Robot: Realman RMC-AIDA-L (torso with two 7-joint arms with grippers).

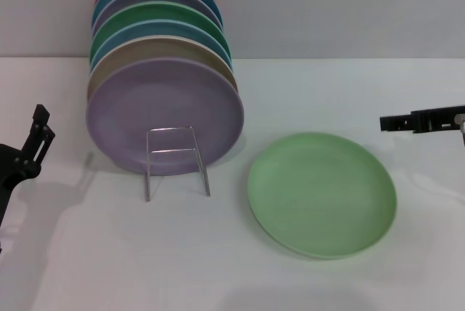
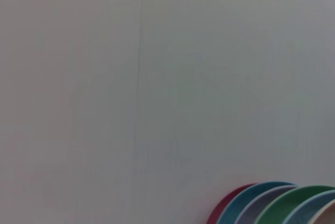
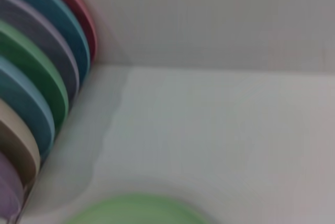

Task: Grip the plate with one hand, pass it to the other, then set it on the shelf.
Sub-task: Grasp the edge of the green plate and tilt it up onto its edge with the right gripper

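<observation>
The pale light-green plate lies flat on the white table, right of centre; its edge also shows in the right wrist view. The shelf, a thin silver wire rack, stands to the plate's left with its upright loop in front of a lavender plate. My left gripper is at the far left edge, well away from the rack. My right gripper is at the far right edge, at table level, right of the pale green plate and apart from it.
Several coloured plates stand on edge in a row behind the lavender one, reaching back to the wall; they also show in the left wrist view and right wrist view. White table lies in front.
</observation>
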